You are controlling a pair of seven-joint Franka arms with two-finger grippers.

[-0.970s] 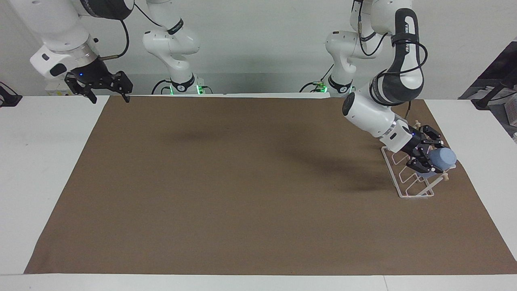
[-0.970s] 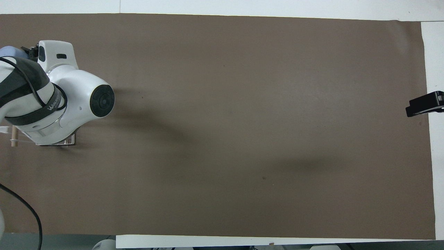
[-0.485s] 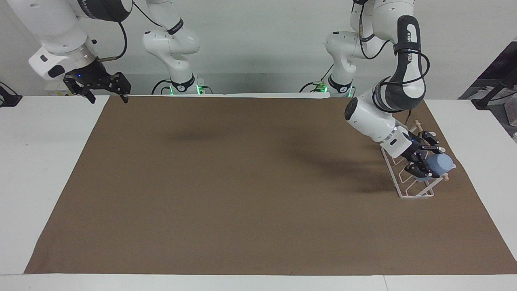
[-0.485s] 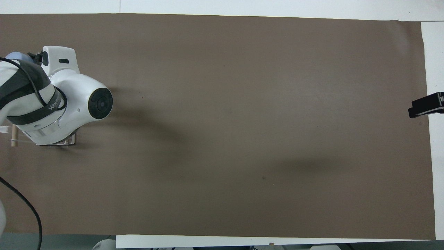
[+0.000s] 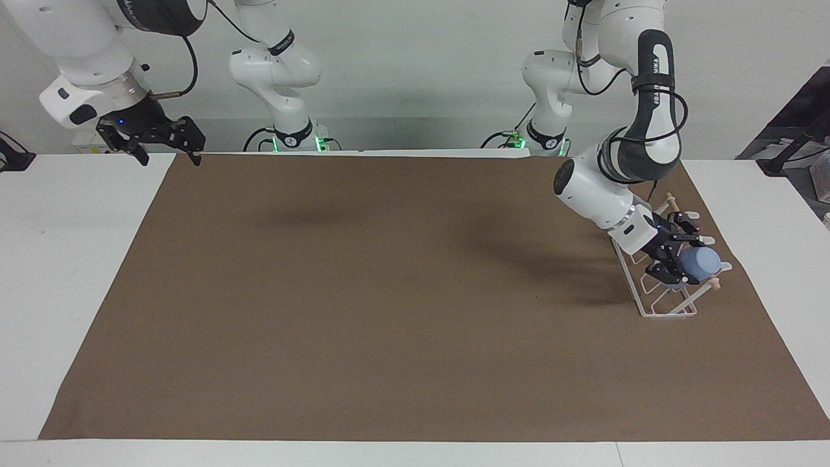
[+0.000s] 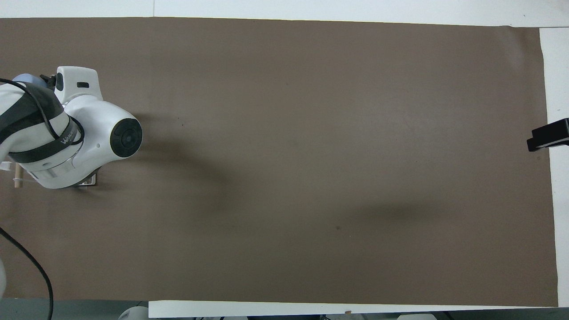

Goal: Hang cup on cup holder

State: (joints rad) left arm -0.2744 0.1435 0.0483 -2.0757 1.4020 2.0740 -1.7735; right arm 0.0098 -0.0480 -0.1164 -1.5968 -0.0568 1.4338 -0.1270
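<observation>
Two arms: one is working at the rack, the other is waiting.
Left gripper point(image 5: 681, 256): it is clamping its fingers on the cup, tilted down over the cup holder at the left arm's end of the table.
Cup point(image 5: 699, 263): the light-blue tumbler is lying on its side in the grip, its flat base pointing away from the wrist, low over the rack's prongs; whether it is touching a prong is not something I can tell.
Cup holder point(image 5: 661, 305): the white wire rack is sitting on the brown mat point(image 5: 389, 305), with its wooden dowel point(image 5: 713, 283) passing just under the cup.
Right gripper point(image 5: 159, 139): it is hanging in the air with its fingers spread apart and holding nothing, over the middle of the mat's edge at the right arm's end.
Overhead view: the left arm is covering most of the rack, leaving only a sliver of the cup point(image 6: 24, 79) showing.
</observation>
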